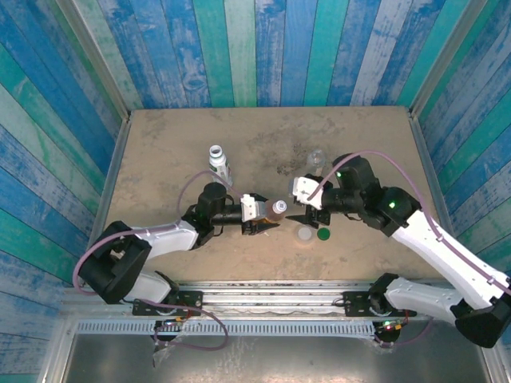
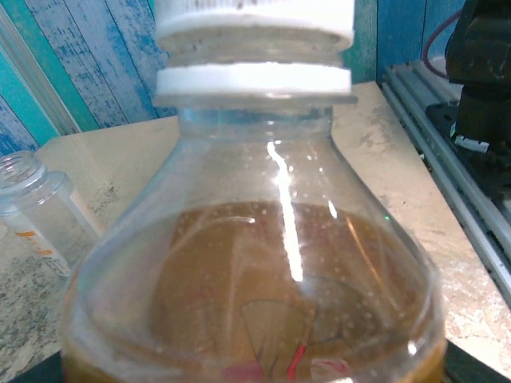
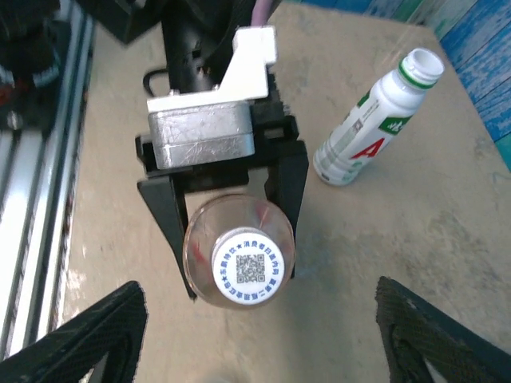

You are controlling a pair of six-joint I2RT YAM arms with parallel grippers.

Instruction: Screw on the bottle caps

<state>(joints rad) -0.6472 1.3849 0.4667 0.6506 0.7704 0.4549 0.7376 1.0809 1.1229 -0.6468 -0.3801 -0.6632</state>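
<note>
Amber bottle [image 2: 255, 303] is clamped between the fingers of the left gripper [image 1: 267, 217], and its white cap [image 3: 250, 269] sits on the neck. The right gripper [image 3: 259, 284] faces this cap with jaws wide apart (they touch nothing). Translucent cap [image 1: 304, 234] and green cap [image 1: 323, 234] lie side by side on the table [image 1: 160, 144].

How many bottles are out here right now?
3. A white-labelled bottle sits uncapped at the back left. An amber bottle, capped, is held in the left jaws near the middle. A short clear bottle is at the back, right of middle. None seems hidden.
</note>
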